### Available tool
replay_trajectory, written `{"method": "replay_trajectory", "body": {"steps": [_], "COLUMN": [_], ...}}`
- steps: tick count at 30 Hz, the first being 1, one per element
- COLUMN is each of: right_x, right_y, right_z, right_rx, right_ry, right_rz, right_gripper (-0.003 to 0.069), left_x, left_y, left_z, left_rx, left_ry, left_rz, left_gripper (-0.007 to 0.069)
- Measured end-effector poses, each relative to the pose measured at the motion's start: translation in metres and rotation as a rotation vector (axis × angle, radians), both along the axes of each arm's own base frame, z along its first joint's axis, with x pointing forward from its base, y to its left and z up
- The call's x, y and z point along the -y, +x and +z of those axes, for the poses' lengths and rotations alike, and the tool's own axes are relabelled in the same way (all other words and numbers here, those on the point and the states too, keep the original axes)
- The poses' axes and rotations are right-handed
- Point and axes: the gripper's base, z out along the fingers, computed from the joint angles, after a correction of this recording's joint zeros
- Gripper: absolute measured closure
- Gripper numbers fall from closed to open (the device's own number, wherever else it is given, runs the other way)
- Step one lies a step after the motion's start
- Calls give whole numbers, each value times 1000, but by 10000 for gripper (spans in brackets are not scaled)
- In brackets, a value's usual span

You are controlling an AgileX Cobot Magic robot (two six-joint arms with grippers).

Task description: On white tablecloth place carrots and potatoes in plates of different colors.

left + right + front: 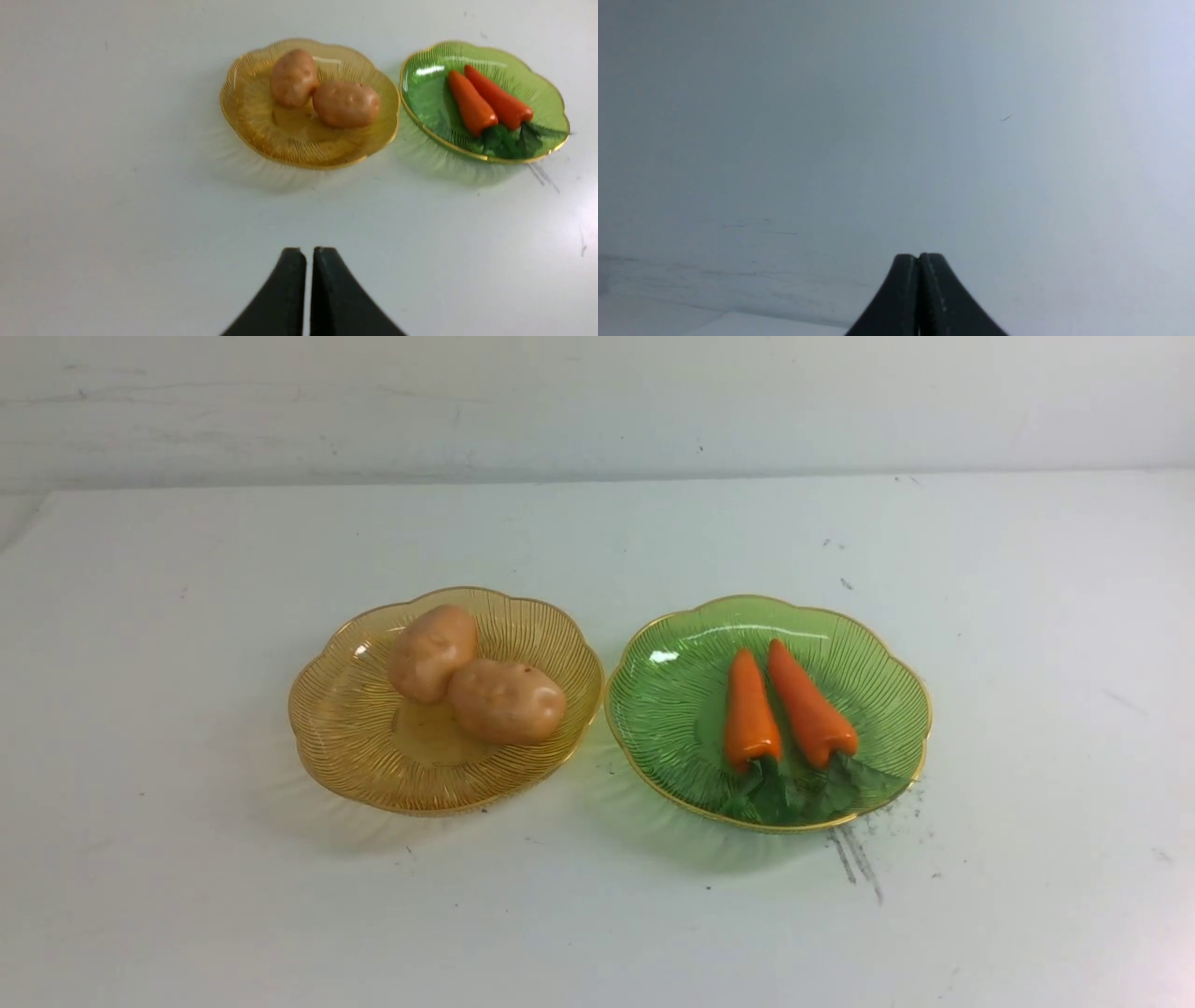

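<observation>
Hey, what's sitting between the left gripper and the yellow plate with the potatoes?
Nothing: in the left wrist view, only bare white tablecloth lies between the shut left gripper and the yellow plate holding the potatoes.

A white wall (pixel 597 401) stands behind the far edge of the surface and runs the full width of the front view. Its paint is dull and uneven, with faint grey streaks and smudges and a few tiny dark specks. In the right wrist view the wall fills almost everything ahead of the right claw (pixel 919 255), pale grey and blurred, brighter to one side. A short dark hairline mark (pixel 1006 117) sits on it well beyond the claw tips, and faint grey scuff lines (pixel 756 228) lie nearer, off to one side of the claw
</observation>
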Motion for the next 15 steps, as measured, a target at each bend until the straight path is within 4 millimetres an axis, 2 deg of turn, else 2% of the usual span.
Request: {"method": "replay_trajectory", "body": {"steps": [3, 7, 10, 15], "right_x": [2, 3, 3, 3], "right_y": [-3, -3, -3, -3], "right_z": [1, 2, 2, 2], "right_rx": [65, 98, 109, 116], "right_ry": [-60, -113, -133, -144], "right_rz": [-40, -74, -87, -94], "right_gripper": [672, 672, 672, 672], "left_x": [5, 6, 5, 8], "left_y": [4, -3, -9, -17], "left_z": [-22, -35, -39, -34], "left_rx": [-47, 15, 101, 180], "left_ry": [-4, -68, -115, -220], "left_rz": [-15, -53, -72, -115], "left_gripper": [615, 615, 615, 615]}}
